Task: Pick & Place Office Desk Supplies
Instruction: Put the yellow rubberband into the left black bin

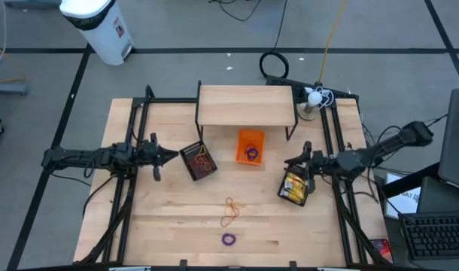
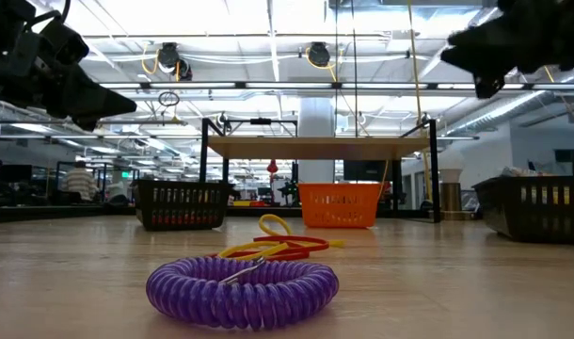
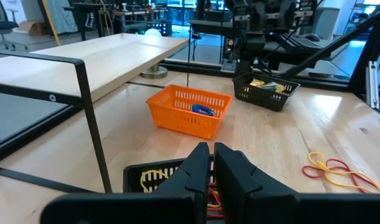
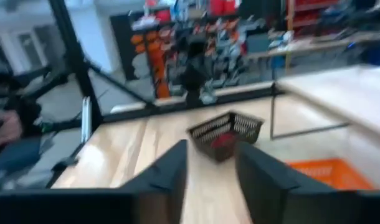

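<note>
Black and closed tight on nothing, the left pincer (image 1: 168, 156) hovers just beside the dark mesh basket (image 1: 199, 161) that already holds red and yellow bands. Moving right, the orange basket (image 1: 250, 146) sits below the small wooden shelf (image 1: 246, 105) with a blue and purple ring inside. Nearer the front edge of the desk (image 1: 154, 218), the loose orange-red and yellow rubber bands (image 1: 230, 213) lie in a small tangle, and the purple coiled ring (image 1: 229, 239) lies just in front of them, apart from both arms. Farther right, the right pincer (image 1: 297, 162) hangs above the second dark basket (image 1: 295, 188) of yellow-and-white pieces, its fingers (image 4: 168, 177) parted a little and holding nothing. The next pick is probably the bands or the coil; whichever arm goes should open wide, come straight down over one item, and close low against the wood so the thin bands do not slip out.
</note>
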You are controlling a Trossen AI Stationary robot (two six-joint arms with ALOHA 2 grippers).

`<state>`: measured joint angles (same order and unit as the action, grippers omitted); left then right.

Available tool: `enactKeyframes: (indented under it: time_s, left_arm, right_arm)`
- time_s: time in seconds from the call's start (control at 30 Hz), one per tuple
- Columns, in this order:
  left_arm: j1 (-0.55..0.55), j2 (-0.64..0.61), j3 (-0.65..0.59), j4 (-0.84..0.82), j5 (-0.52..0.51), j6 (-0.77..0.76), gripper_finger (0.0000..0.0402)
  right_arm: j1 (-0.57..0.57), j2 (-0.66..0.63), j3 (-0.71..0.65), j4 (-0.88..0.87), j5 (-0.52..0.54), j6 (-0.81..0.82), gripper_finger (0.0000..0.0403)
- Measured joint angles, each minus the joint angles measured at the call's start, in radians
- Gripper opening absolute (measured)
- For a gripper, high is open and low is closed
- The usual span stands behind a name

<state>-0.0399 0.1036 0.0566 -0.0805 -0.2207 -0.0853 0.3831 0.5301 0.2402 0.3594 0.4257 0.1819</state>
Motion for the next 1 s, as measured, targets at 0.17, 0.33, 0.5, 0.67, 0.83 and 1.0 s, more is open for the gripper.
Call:
enactKeyframes:
  time_s: [0.17, 0.33, 0.5, 0.67, 0.83, 1.0]
  left_arm:
    - [0.000, 0.000, -0.001, 0.006, -0.009, 0.019, 0.0024]
    - [0.000, 0.000, -0.001, 0.008, -0.020, 0.049, 0.0024]
    - [0.000, 0.000, -0.001, 0.073, -0.101, 0.058, 0.0024]
    - [0.000, 0.000, -0.001, 0.135, -0.158, 0.079, 0.0024]
    - [0.000, 0.000, -0.001, 0.184, -0.147, 0.091, 0.0024]
    - [0.000, 0.000, -0.001, 0.156, -0.091, 0.127, 0.0024]
  right_arm:
    - [-0.146, 0.060, -0.002, 0.031, -0.194, -0.007, 0.0011]
    - [-0.231, -0.038, -0.002, 0.135, -0.267, -0.132, 0.0015]
    - [-0.249, -0.224, 0.000, 0.034, -0.266, -0.195, 0.0003]
    - [-0.243, -0.322, 0.000, -0.179, -0.152, -0.196, 0.0001]
    - [-0.238, -0.336, -0.001, -0.231, -0.083, -0.212, 0.0001]
    - [-0.238, -0.332, -0.004, -0.275, -0.007, -0.245, 0.0001]
